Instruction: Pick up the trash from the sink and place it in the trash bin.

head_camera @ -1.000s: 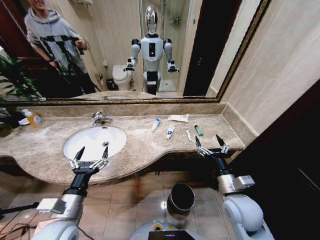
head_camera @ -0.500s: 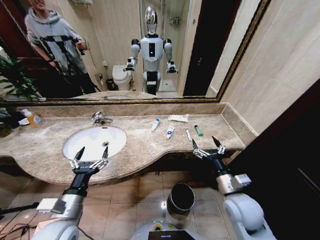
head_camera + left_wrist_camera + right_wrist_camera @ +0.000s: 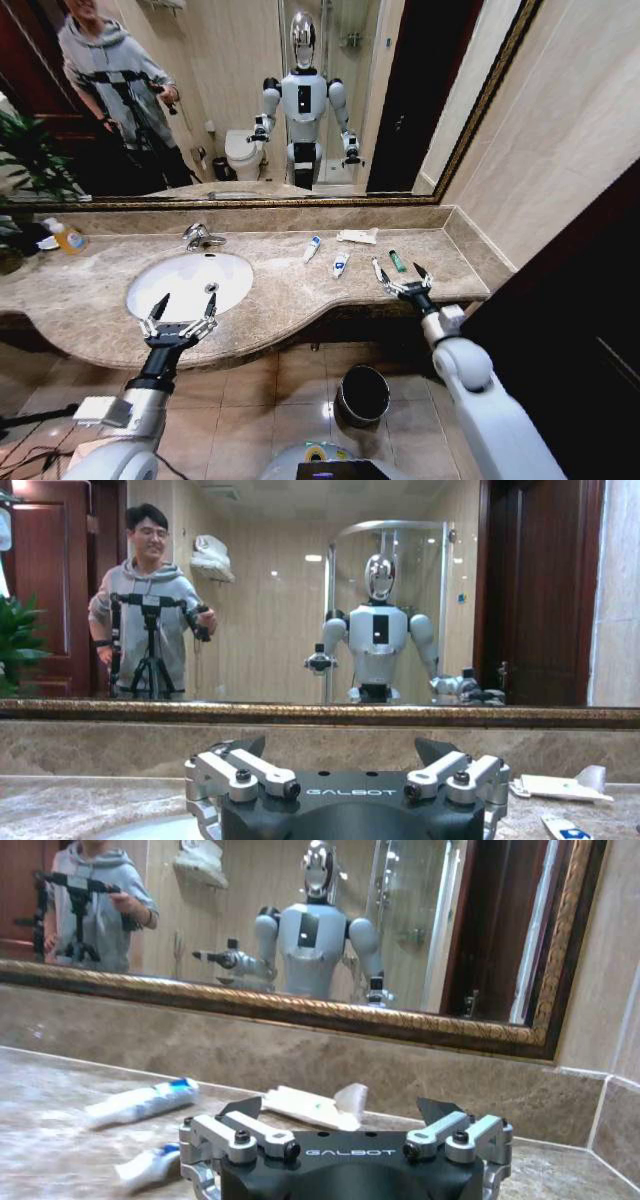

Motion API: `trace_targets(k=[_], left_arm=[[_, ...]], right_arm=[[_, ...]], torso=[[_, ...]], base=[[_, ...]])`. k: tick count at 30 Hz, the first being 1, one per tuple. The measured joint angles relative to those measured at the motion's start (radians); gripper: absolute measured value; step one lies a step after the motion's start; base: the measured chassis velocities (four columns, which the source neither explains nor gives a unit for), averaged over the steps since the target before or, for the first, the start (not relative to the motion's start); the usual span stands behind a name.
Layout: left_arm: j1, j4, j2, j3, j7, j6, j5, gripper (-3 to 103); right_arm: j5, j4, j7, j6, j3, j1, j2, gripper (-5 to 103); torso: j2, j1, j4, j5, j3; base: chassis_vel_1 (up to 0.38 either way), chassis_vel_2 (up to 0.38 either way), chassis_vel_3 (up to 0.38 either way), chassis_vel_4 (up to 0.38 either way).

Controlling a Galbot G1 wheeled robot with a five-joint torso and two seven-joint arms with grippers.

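Head view: the right gripper (image 3: 402, 281) hangs over the right end of the marble countertop (image 3: 290, 290) with its fingers spread apart and nothing between them, just beside the thin white stick (image 3: 377, 269) and the small green tube (image 3: 397, 261). Farther toward the basin lie two white tubes with blue ends (image 3: 340, 264), one beside the other, and the flat white wrapper (image 3: 357, 236) sits near the back ledge under the mirror (image 3: 250, 100). All of this litter rests on the counter, outside the sink (image 3: 190, 283). The left gripper (image 3: 178, 317) hovers over the front edge of the sink, fingers also apart and empty. The chrome faucet (image 3: 200, 236) stands behind the bowl. The trash bin (image 3: 362, 395) stands on the tiled floor (image 3: 270, 390) below the counter, between the two arms
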Motion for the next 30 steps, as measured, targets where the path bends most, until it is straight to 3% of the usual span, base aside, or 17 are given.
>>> trace_targets(k=[9, 15, 20, 25, 26, 28, 30], left_arm=[[0.0, 0.0, 0.0, 0.0, 0.0, 0.0, 0.0, 100], [0.0, 0.0, 0.0, 0.0, 0.0, 0.0, 0.0, 100], [0.0, 0.0, 0.0, 0.0, 0.0, 0.0, 0.0, 100], [0.0, 0.0, 0.0, 0.0, 0.0, 0.0, 0.0, 100], [0.0, 0.0, 0.0, 0.0, 0.0, 0.0, 0.0, 100], [0.0, 0.0, 0.0, 0.0, 0.0, 0.0, 0.0, 100], [0.0, 0.0, 0.0, 0.0, 0.0, 0.0, 0.0, 100]], right_arm=[[0.003, -0.241, -0.034, 0.015, -0.049, 0.166, -0.016, 100], [0.012, -0.422, -0.076, 0.093, -0.099, 0.261, -0.027, 100], [0.027, -0.481, -0.094, 0.115, -0.112, 0.289, -0.034, 103], [0.035, -0.522, -0.095, 0.118, -0.122, 0.309, -0.036, 96], [0.035, -0.53, -0.095, 0.118, -0.124, 0.316, -0.033, 89], [0.035, -0.538, -0.096, 0.119, -0.126, 0.322, -0.031, 89], [0.035, -0.553, -0.096, 0.126, -0.133, 0.333, -0.024, 78]], torso=[[0.0, 0.0, 0.0, -0.0001, 0.0], [0.0, 0.0, 0.0001, 0.0, 0.0], [0.0, 0.0, 0.0, -0.0001, 0.0], [0.0, 0.0, -0.0001, 0.0, 0.0], [0.0, 0.0, -0.0002, -0.0001, 0.0], [0.0, 0.0, 0.0, -0.0002, 0.0], [0.0, 0.0, 0.0, -0.0001, 0.0]], base=[[0.0, 0.0, 0.0, 0.0], [0.0, 0.0, 0.0, 0.0], [0.0, 0.0, 0.0, 0.0], [0.0, 0.0, 0.0, 0.0], [0.0, 0.0, 0.0, 0.0], [0.0, 0.0, 0.0, 0.0], [0.0, 0.0, 0.0, 0.0]])
